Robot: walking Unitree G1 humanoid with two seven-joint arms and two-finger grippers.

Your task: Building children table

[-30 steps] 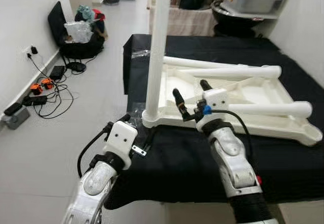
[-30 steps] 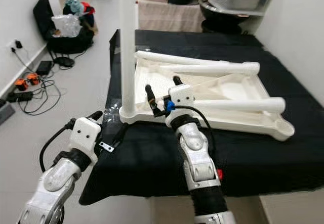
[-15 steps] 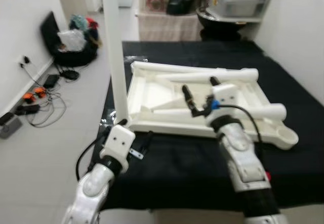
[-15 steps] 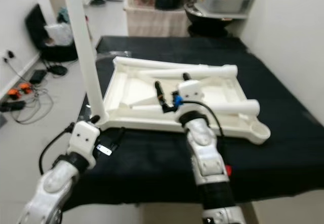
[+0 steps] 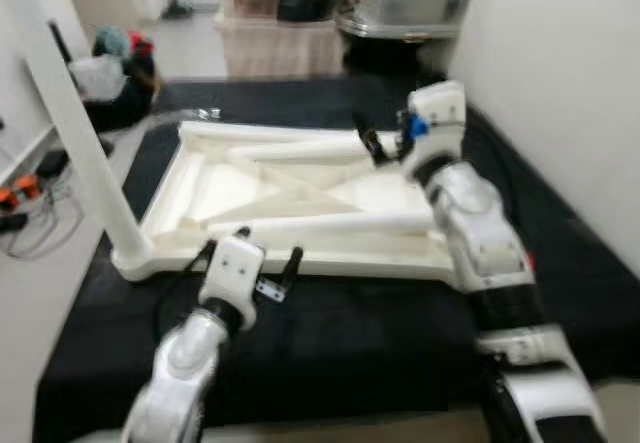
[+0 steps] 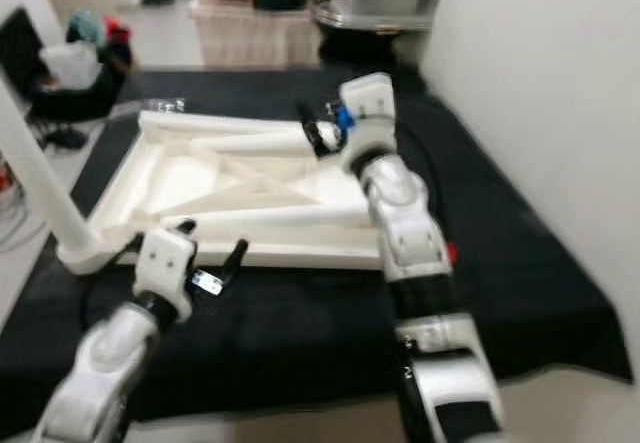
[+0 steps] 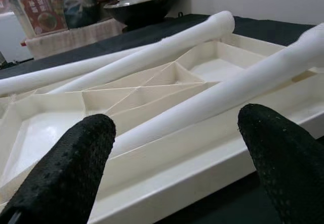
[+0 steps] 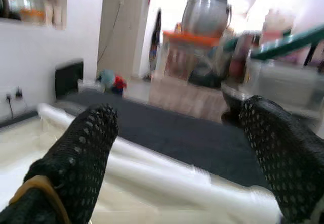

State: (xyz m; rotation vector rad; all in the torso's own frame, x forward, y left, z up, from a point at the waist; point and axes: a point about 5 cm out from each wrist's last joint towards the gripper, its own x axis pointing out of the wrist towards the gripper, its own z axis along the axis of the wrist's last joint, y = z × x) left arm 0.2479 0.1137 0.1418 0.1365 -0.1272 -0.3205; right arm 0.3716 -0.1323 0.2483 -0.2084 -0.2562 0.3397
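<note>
Children's table [image 5: 300, 198], white, lying upside down on the black-covered desk [image 5: 340, 323] with one leg [image 5: 75, 128] upright at its near-left corner and loose legs across it; left gripper [image 5: 250, 261] spread at the near rim, right gripper [image 5: 385, 145] spread over the far leg [image 5: 290, 149], seemingly to seize it.

We find bare black desk [image 5: 380, 323] along the near edge. The upturned white tabletop [image 5: 290, 198] fills the middle; its upright leg [image 5: 75, 133] blocks the near left corner.
</note>
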